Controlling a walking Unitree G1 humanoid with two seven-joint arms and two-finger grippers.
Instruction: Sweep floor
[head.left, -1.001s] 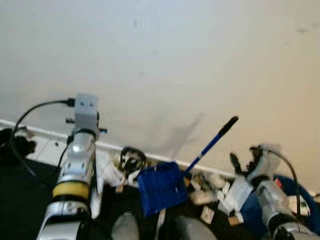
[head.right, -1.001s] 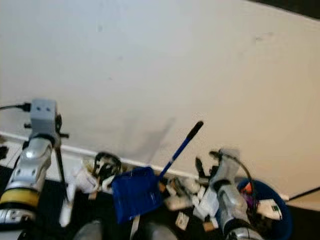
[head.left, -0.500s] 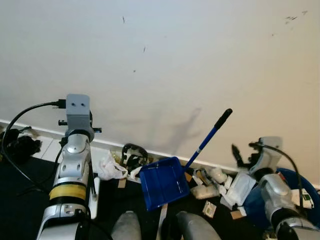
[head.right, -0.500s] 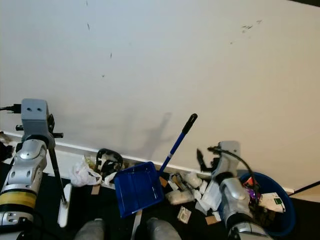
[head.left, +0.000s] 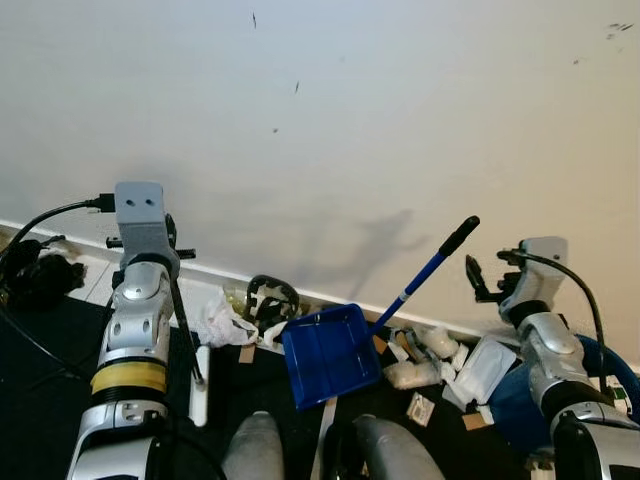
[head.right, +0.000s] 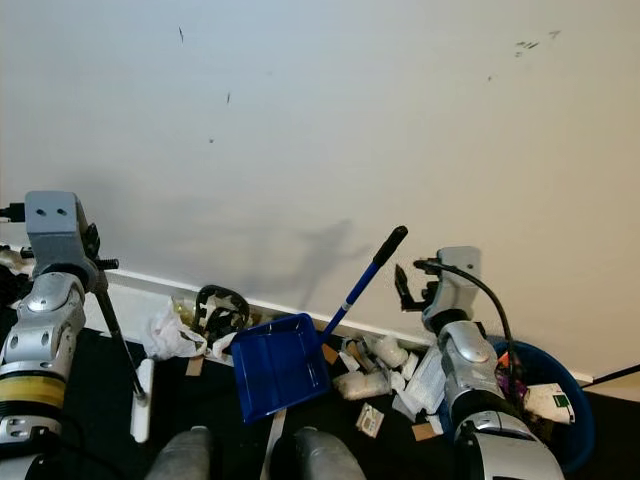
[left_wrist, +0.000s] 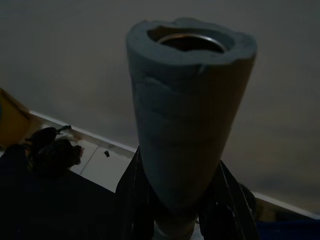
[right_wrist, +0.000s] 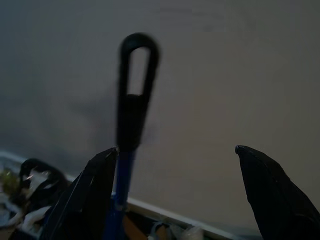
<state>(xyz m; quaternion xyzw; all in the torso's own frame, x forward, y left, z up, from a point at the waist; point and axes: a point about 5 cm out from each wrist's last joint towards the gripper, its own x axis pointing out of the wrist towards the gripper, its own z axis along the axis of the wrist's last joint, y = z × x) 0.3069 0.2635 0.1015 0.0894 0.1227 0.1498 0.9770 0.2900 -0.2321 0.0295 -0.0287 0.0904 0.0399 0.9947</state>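
A blue dustpan (head.left: 330, 352) lies on the dark floor by the wall, its blue handle with a black grip (head.left: 458, 236) slanting up to the right. My right gripper (right_wrist: 175, 150) is open just right of that grip; the grip stands close by one finger (right_wrist: 87, 195), touching nothing. My left gripper (left_wrist: 182, 210) is shut on the grey foam end of a broom handle (left_wrist: 187, 110). The broom's thin black pole (head.left: 183, 325) runs down to a white head (head.left: 199, 385) on the floor at the left.
Litter (head.left: 430, 365) is heaped along the skirting board right of the dustpan, with a white bag (head.left: 222, 322) and a black strap-like object (head.left: 268, 298) to its left. A blue bin (head.right: 560, 410) sits at the far right. Black clutter (head.left: 40, 280) lies far left.
The camera has steadied and shifted. My right gripper has risen and come closer to the dustpan's black grip. The left arm still holds the broom, a little further left.
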